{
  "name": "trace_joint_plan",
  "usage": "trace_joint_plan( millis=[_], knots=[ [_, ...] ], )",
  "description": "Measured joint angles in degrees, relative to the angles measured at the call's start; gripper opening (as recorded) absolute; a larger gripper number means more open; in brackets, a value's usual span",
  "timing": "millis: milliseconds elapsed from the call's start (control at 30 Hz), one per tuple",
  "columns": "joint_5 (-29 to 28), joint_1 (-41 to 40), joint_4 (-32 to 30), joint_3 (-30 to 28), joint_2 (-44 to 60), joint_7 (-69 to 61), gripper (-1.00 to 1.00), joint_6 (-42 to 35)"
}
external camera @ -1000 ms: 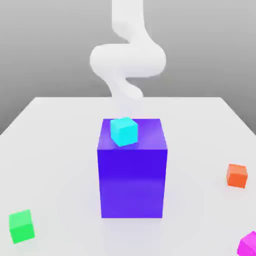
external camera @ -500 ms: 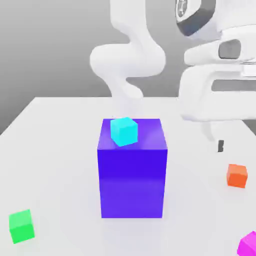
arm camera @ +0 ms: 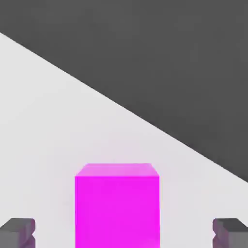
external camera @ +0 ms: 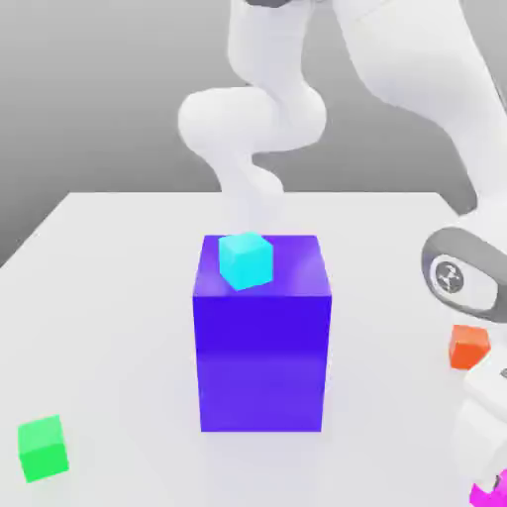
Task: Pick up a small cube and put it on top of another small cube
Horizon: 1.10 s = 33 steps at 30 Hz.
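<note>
The small magenta cube (arm camera: 117,206) sits on the white table between my gripper's (arm camera: 125,231) two dark fingertips (arm camera: 18,231), which stand wide apart with a gap on each side. The gripper is open and touches nothing. In the exterior view the magenta cube (external camera: 485,493) lies at the bottom right corner, mostly covered by the white hand of the arm (external camera: 456,275) lowered over it. Far across the table, at the exterior view's lower left, rests the small green cube (external camera: 43,448).
A big blue-violet block (external camera: 259,337) stands mid-table with a cyan cube (external camera: 245,259) on its top. An orange cube (external camera: 468,347) lies just behind the hand at the exterior view's right. The table edge (arm camera: 160,131) runs close beyond the magenta cube.
The arm has swung in and come down to the exterior view's lower right, bringing the hand over the magenta cube. None of the cubes has moved.
</note>
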Motion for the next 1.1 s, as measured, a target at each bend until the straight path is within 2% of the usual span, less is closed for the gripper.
trace_joint_plan(
  millis=[200, 367, 800, 1100],
  knots=[
    [-0.30, 0.25, 0.22, -0.30, 0.87, 0.21, -1.00, 0.62],
    [2.75, -1.83, -1.65, 2.12, -6.32, -2.13, -1.00, -4.69],
    [6.60, -22.73, -8.65, -7.08, -14.43, -21.82, -1.00, -6.85],
    [13.45, -37.64, -13.90, -13.94, -21.00, -38.85, -1.00, -6.50]
  ],
)
